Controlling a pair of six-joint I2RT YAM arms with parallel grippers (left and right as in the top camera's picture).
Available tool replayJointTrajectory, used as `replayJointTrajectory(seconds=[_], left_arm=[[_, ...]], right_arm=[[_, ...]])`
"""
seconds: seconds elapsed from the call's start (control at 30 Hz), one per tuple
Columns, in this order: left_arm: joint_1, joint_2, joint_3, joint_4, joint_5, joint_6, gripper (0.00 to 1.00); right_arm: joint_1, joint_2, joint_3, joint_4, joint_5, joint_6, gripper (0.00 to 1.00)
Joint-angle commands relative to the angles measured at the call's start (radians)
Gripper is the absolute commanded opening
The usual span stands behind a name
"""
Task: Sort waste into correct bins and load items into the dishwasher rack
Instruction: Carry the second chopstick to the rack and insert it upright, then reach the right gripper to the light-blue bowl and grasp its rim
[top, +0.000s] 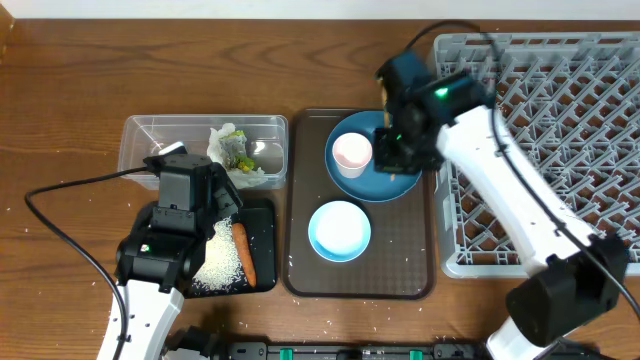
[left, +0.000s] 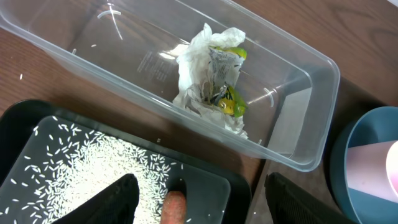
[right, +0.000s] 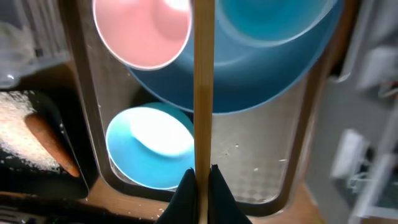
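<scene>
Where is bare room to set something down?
Free: on the brown tray, right of the pale blue bowl, below the blue plate; in the clear tub, left of the tissue. Crowded: black tray, with rice and carrot.

To my left the tissue (top: 238, 152) lies in the tub (top: 150, 135), rice (top: 222, 262) and carrot (top: 244, 253) in the tray (top: 264, 218) nearer me; rightward a serving tray (top: 400, 262) holds plate (top: 385, 186) (cup (top: 352, 152) on it) and bowl (top: 339, 230), then the rack (top: 560, 100).

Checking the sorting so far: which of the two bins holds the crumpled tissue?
The clear plastic tub, the see-through one; the black tray beside it holds rice and a carrot instead.
</scene>
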Motion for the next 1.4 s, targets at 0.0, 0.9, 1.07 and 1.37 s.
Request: replayJointTrajectory(seconds=[0.0, 0.9, 1.07, 1.37], left_arm=[[0.005, -0.003, 0.010, -0.002, -0.023, 0.014, 0.68], [0.005, -0.002, 0.010, -0.001, -0.023, 0.014, 0.68], [0.005, -0.002, 0.010, -0.001, -0.023, 0.014, 0.68], [0.005, 0.006, 0.010, -0.001, -0.023, 0.014, 0.68]], right_arm=[[-0.063, -0.024, 0.060, -0.035, 0.000, -0.108, 0.01], [-0.355, -0.023, -0.092, -0.005, 0.090, -0.341, 0.01], [-0.355, -0.023, -0.158, 0.053, 0.089, -0.341, 0.01], [-0.355, -0.023, -0.212, 0.081, 0.089, -0.340, 0.30]])
